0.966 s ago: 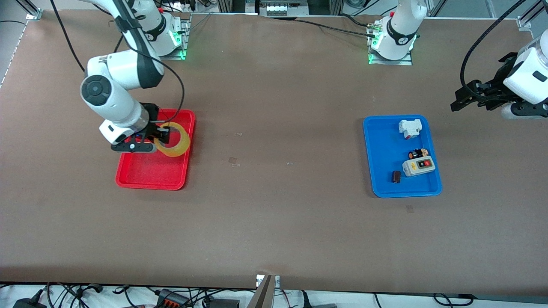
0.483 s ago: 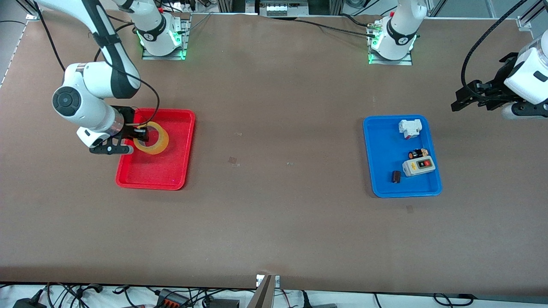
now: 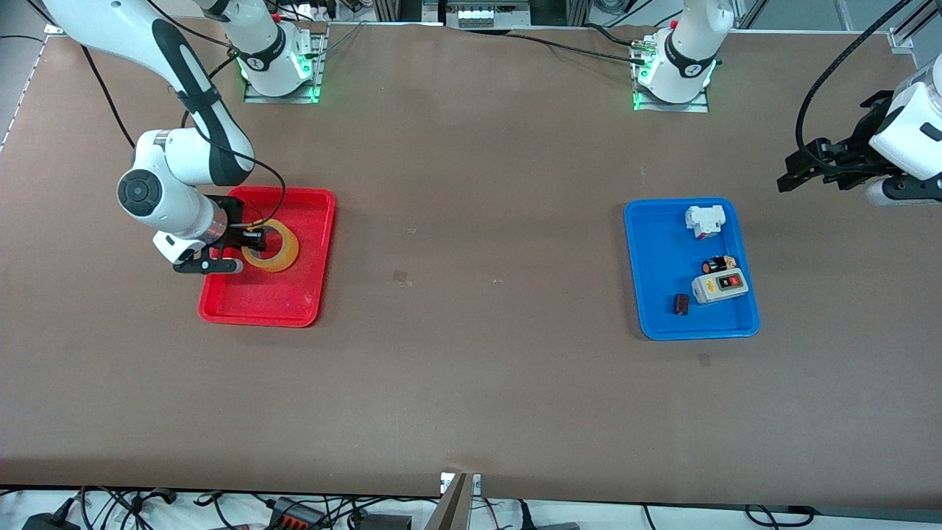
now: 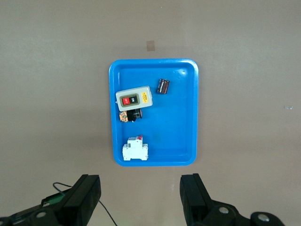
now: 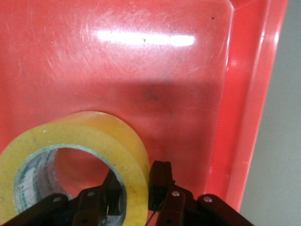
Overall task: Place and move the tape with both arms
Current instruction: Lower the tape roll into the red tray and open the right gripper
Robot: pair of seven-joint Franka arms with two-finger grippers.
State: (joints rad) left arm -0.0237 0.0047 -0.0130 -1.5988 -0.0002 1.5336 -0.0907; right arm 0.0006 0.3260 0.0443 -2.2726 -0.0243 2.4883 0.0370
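The yellowish tape roll (image 3: 285,255) is in the red tray (image 3: 257,318), close to its floor. My right gripper (image 3: 250,240) is shut on the tape: in the right wrist view one finger is inside the ring and the other outside, pinching the tape's wall (image 5: 94,136) with the gripper (image 5: 136,186) over the tray (image 5: 141,70). My left gripper (image 3: 795,171) is open and empty. It waits in the air over bare table at the left arm's end, beside the blue tray (image 3: 655,258). In the left wrist view it (image 4: 141,188) shows wide open.
The blue tray (image 4: 183,117) holds a white-grey switch box (image 3: 720,285) with a red button, a white breaker (image 3: 704,219), a small dark cylinder (image 3: 681,303) and another small part. Bare brown table lies between the two trays.
My right gripper carried the tape toward the right arm's end of the red tray, then slightly back. The tape went from tilted and lifted to nearly flat and lower. The left arm stayed still.
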